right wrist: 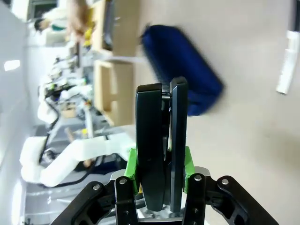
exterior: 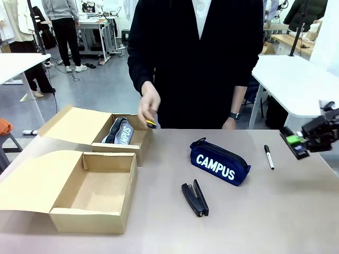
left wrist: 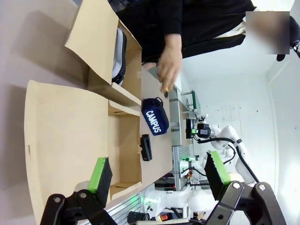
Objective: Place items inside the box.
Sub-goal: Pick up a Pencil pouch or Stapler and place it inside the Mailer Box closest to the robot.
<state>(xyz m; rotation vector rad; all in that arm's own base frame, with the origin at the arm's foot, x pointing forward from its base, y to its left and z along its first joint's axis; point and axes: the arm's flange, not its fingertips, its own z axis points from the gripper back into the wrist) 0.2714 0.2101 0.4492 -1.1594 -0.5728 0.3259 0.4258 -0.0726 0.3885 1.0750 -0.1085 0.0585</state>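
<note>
As the desk (exterior: 275, 211) stands now, you have the near box (exterior: 95, 214) beneath the left hand (left wrist: 157, 171), fingers apart. The far box (exterior: 116, 151) holds the grey case (exterior: 119, 130). Right hand (right wrist: 165, 93): fingers closed on a black object (by the desk's right edge). Navy CAMPUS case (exterior: 220, 161), stapler (exterior: 195, 198) and marker (exterior: 269, 157) lie on the desk. The person's hand (exterior: 150, 108) holds the yellow knife (exterior: 151, 124).

I see my left gripper (left wrist: 157, 165), jaws wide apart, above the near box (left wrist: 123, 151). Beside the navy CAMPUS case (left wrist: 156, 116) lies the black stapler (left wrist: 146, 146); beyond the case, a person's hand (left wrist: 169, 65).
</note>
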